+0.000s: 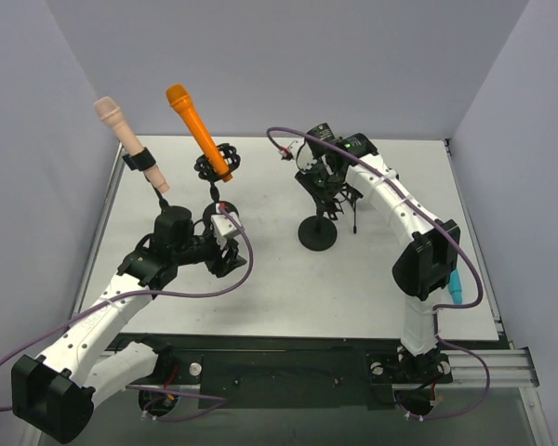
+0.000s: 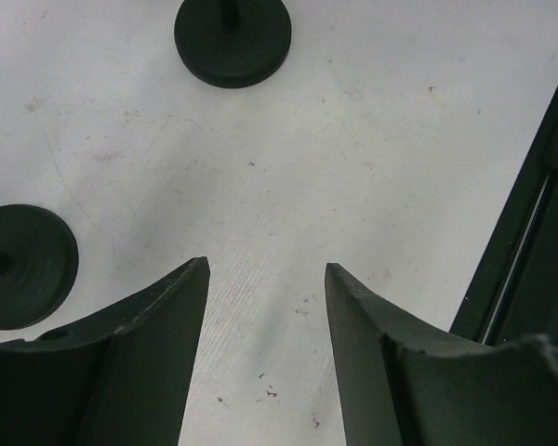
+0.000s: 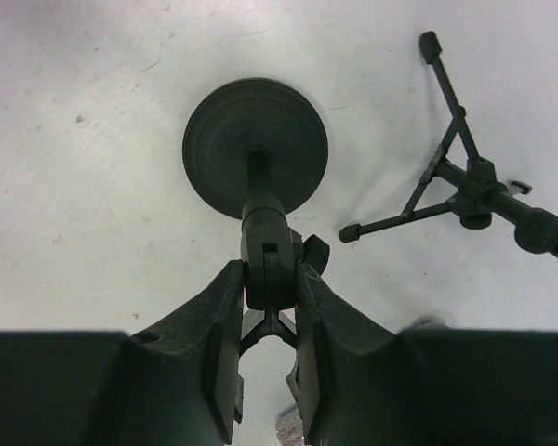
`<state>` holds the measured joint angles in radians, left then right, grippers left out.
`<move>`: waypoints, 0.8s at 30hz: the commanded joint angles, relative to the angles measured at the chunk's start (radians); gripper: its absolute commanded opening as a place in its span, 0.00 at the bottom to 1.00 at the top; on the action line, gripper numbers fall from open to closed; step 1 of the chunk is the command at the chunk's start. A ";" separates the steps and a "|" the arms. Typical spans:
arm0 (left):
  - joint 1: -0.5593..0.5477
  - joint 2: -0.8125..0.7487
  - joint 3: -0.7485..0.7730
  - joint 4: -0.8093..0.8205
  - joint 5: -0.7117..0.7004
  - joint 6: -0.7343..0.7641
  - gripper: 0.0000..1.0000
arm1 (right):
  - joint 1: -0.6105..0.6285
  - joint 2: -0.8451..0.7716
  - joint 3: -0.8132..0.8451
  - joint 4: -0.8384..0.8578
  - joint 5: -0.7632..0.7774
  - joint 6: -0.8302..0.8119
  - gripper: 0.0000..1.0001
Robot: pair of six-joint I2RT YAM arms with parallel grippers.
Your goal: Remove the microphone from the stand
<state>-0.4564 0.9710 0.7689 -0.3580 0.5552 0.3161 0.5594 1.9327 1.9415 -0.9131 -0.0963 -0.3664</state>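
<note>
At far left, the orange microphone [image 1: 197, 130] sits in its shock-mount stand [image 1: 206, 169], long axis tilted up and to the far left. A beige microphone [image 1: 128, 139] is clipped further left. Left arm is nearer and crouched low. Left gripper [image 2: 266, 269] is near side of both, fingers spread, empty. Right gripper [image 3: 270, 274] is clamped on the head of the bare round-base stand [image 3: 256, 139].

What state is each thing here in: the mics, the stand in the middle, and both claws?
Beige mic: clipped in its stand, tilted.
Orange mic: held in its stand, tilted.
Middle stand: upright, no mic.
Left gripper: open, empty.
Right gripper: shut on middle stand.
</note>
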 commanded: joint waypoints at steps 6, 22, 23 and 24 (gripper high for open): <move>0.024 -0.009 0.017 -0.007 0.035 -0.009 0.63 | -0.122 0.110 0.189 0.046 0.000 0.145 0.00; 0.035 -0.055 0.096 -0.268 0.005 0.149 0.62 | -0.135 0.002 0.355 0.042 -0.169 0.189 0.72; 0.035 -0.067 0.102 -0.286 0.005 0.161 0.62 | -0.128 -0.036 0.344 0.040 -0.202 0.176 0.73; 0.036 -0.075 0.113 -0.333 0.003 0.196 0.62 | -0.125 -0.053 0.326 0.039 -0.220 0.155 0.74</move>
<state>-0.4255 0.9501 0.8078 -0.5552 0.5556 0.4049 0.4198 2.0293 2.2681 -0.8642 -0.2180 -0.1833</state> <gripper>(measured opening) 0.625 0.726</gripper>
